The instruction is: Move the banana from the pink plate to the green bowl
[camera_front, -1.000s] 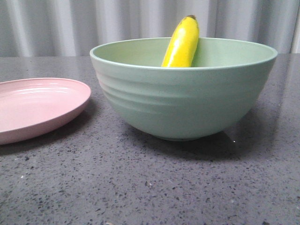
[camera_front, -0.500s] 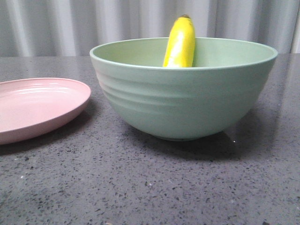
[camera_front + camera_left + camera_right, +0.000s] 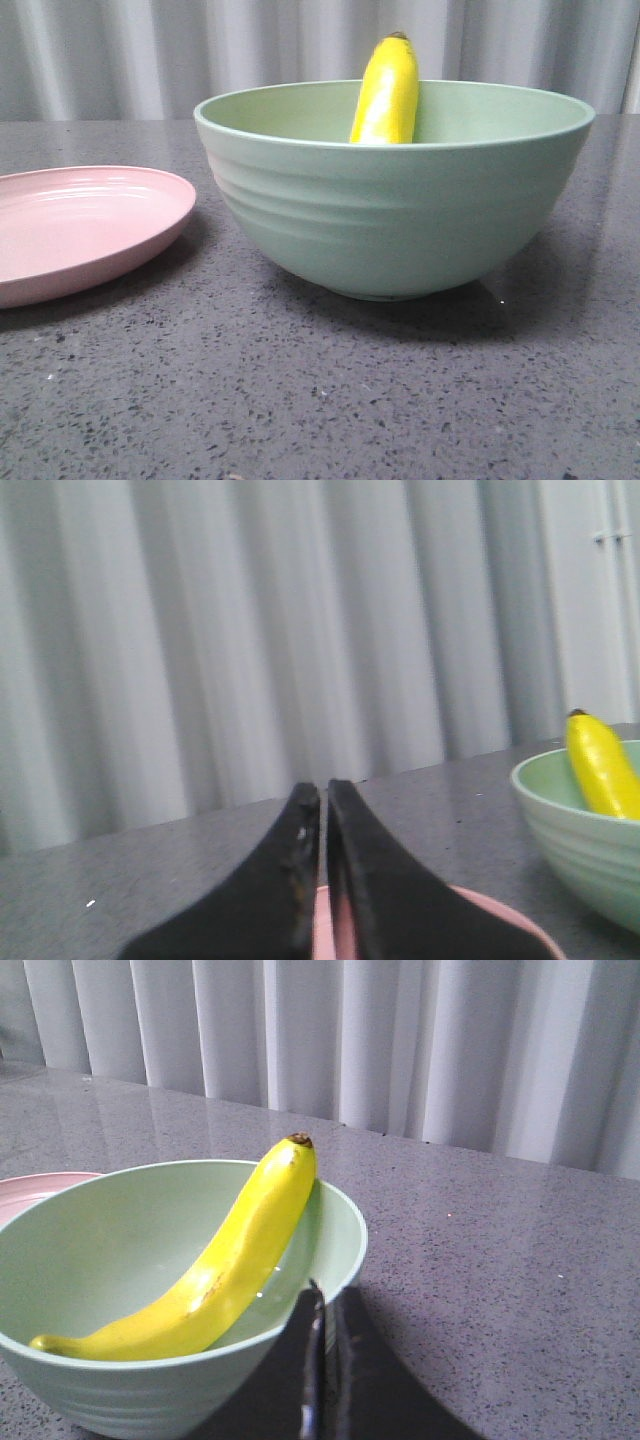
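The yellow banana (image 3: 385, 95) lies inside the pale green ridged bowl (image 3: 400, 215), its dark tip leaning on the far rim and sticking up above it. It also shows in the right wrist view (image 3: 215, 1275) and the left wrist view (image 3: 600, 765). The pink plate (image 3: 75, 230) sits empty to the left of the bowl. My left gripper (image 3: 323, 792) is shut and empty above the pink plate (image 3: 505, 917). My right gripper (image 3: 325, 1295) is shut and empty just outside the green bowl's rim (image 3: 345, 1220). Neither gripper shows in the front view.
Everything stands on a dark speckled grey tabletop (image 3: 320, 400). A pale pleated curtain (image 3: 130, 55) hangs behind the table's far edge. The plate and the bowl stand close together with a narrow gap between them.
The banana has tipped from leaning right to more upright and has settled against the bowl's far rim. The bowl has not moved. The plate has not moved.
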{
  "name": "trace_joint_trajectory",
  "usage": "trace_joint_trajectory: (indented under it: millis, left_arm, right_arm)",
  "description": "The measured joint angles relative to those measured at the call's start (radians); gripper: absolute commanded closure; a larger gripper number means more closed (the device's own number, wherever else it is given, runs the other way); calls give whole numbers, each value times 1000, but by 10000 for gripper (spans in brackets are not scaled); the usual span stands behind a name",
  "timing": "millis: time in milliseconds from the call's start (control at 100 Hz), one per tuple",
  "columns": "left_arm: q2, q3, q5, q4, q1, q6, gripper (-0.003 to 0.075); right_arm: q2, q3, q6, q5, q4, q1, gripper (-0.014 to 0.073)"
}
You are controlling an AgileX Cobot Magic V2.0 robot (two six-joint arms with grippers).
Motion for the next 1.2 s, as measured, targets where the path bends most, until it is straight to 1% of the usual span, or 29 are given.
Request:
trace_joint_trajectory:
  millis: [130, 180, 270, 390, 510, 670, 1200]
  left_arm:
    - [-79, 0, 174, 20, 154, -57, 741]
    - [-103, 0, 260, 23, 206, -65, 741]
    - [-109, 0, 370, 29, 283, -72, 741]
    - [-109, 0, 506, 40, 342, -74, 741]
    - [-109, 0, 602, 57, 367, -74, 741]
    - [-109, 0, 617, 88, 377, -75, 741]
    - [-109, 0, 617, 88, 378, -75, 741]
  right_arm:
    - [0, 2, 0, 0, 0, 0, 659]
    - [0, 2, 0, 0, 0, 0, 659]
    - [0, 2, 0, 0, 0, 0, 659]
    - [0, 2, 0, 0, 0, 0, 659]
    - [0, 2, 0, 0, 0, 0, 659]
    - [0, 2, 0, 0, 0, 0, 659]
    - [0, 2, 0, 0, 0, 0, 659]
